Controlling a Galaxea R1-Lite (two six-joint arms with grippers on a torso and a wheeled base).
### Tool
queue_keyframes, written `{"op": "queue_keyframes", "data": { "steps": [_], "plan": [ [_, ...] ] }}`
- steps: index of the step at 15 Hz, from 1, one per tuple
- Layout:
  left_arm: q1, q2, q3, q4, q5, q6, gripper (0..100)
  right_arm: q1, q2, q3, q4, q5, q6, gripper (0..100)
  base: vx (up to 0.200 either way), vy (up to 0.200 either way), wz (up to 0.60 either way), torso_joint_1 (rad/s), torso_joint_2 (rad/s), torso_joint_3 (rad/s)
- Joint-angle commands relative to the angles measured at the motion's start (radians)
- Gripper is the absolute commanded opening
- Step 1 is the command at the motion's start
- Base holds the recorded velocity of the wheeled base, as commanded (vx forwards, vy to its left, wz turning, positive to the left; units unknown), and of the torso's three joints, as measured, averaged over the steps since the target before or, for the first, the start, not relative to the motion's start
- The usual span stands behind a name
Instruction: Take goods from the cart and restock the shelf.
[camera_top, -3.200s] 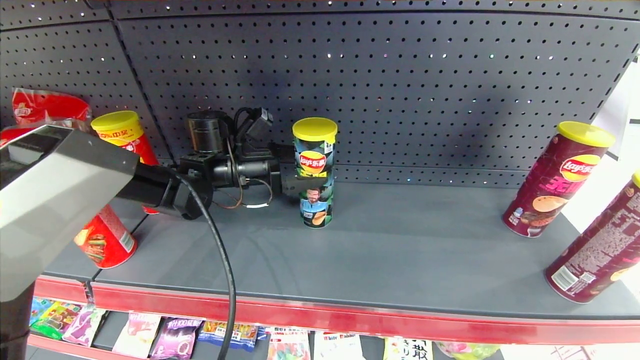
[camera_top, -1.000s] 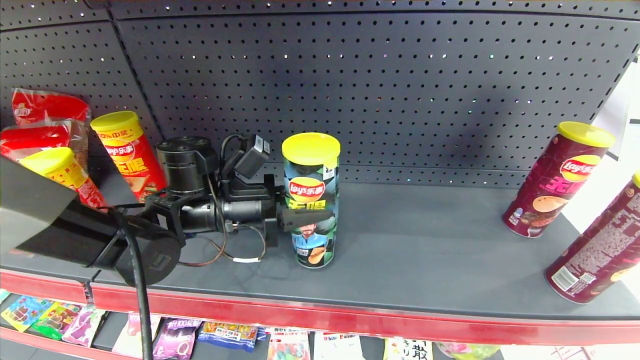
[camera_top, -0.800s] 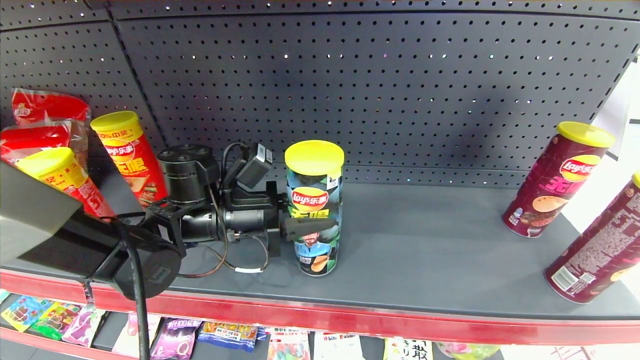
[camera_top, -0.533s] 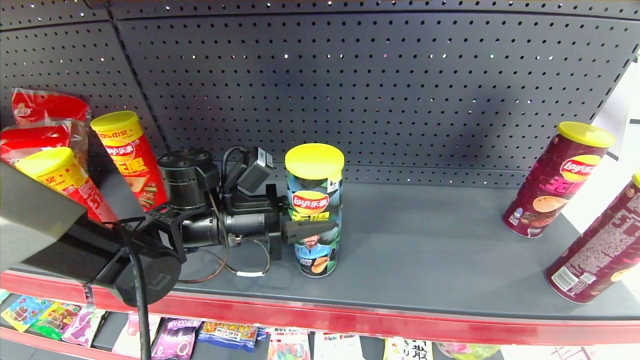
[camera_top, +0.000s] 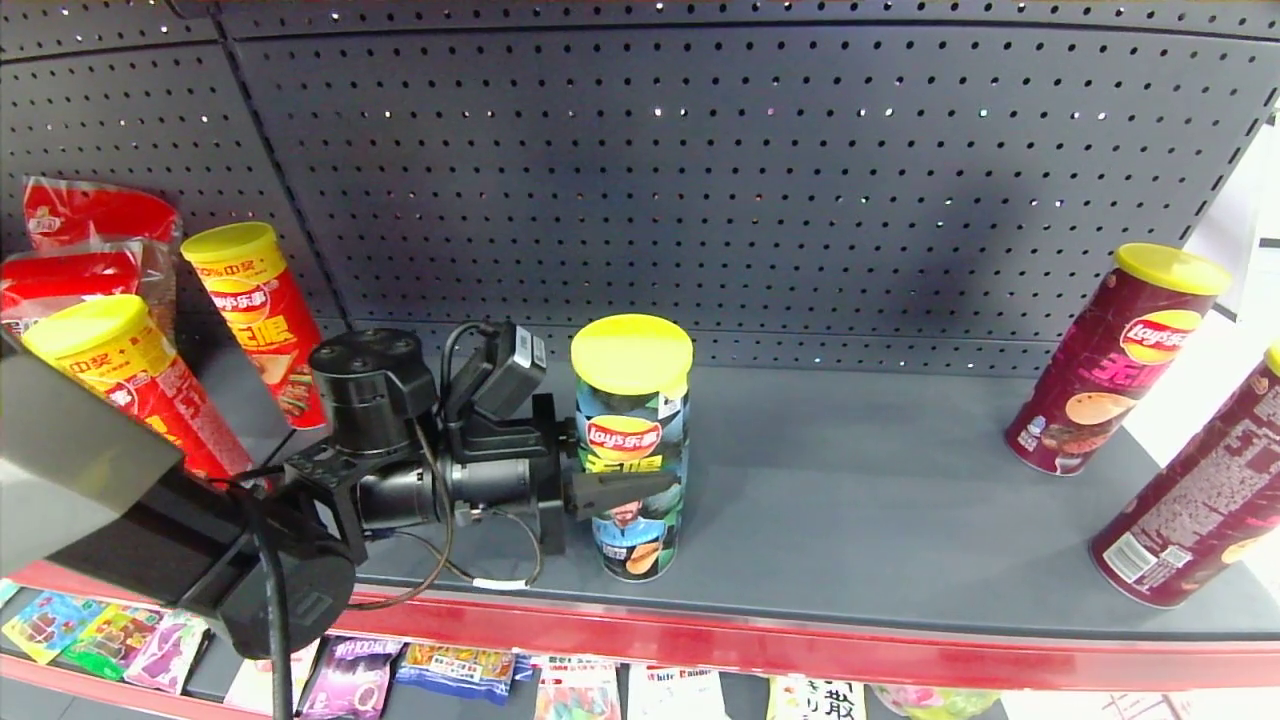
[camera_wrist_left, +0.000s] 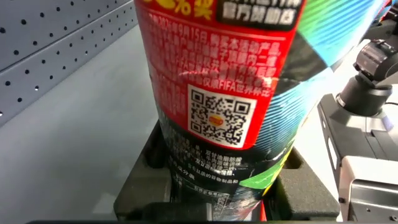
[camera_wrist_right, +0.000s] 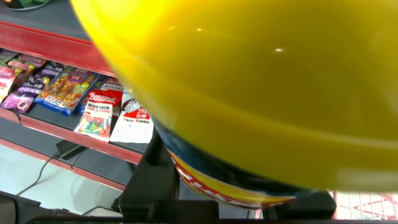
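1. Change: the left gripper (camera_top: 622, 478) has carried the can (camera_top: 630, 450) from deep on the shelf (camera_top: 850, 500), near the pegboard (camera_top: 700, 180), forward and slightly right. The can is now just behind the red lip (camera_top: 800, 650).
2. Left fingers are clamped across the can's mid-body, one in front and one behind. The grip was open at first and has since closed, with no release yet.
3. Whether the can's base touches the shelf or hangs just above it can't be told.
4. Neighbours have not moved: red cans (camera_top: 255, 300) are to the left, purple cans (camera_top: 1110, 360) far to the right, and the can is well apart from both.
5. Meaning, as a guess: the can is being faced up at the front edge. What is left is set-down, letting go and backing the arm out.
6. Risk: the can is close to the lip, so a nudge on retreat could tip it off.
7. Orientation: the can is upright, long axis vertical, yellow lid up. The logo side faces out toward the aisle and the code panel faces the left wrist.
8. The right gripper (camera_wrist_right: 224, 196) looks closed around a second can (camera_wrist_right: 249, 74), lid toward the wrist camera. It is held out in front of the lower shelves, waiting its turn.
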Motion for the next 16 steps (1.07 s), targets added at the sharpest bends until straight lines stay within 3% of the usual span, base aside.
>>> {"op": "queue_keyframes", "data": {
  "steps": [1, 13, 16],
  "plan": [
    [-0.001, -0.003, 0.038, -0.018, 0.000, 0.000, 0, 0.000, 0.001, 0.001, 0.000, 0.000, 0.000, 0, 0.000, 0.000, 0.00, 0.000, 0.00, 0.000],
    [-0.008, -0.018, 0.079, -0.026, 0.005, -0.005, 0, 0.000, 0.001, 0.001, 0.000, 0.000, 0.000, 0, 0.000, 0.000, 0.00, 0.000, 0.00, 0.000],
    [-0.013, -0.032, 0.081, -0.028, 0.005, -0.031, 0, 0.000, 0.001, -0.001, 0.000, 0.000, 0.000, 0, 0.000, 0.000, 0.00, 0.000, 0.00, 0.000]
  ]
}}
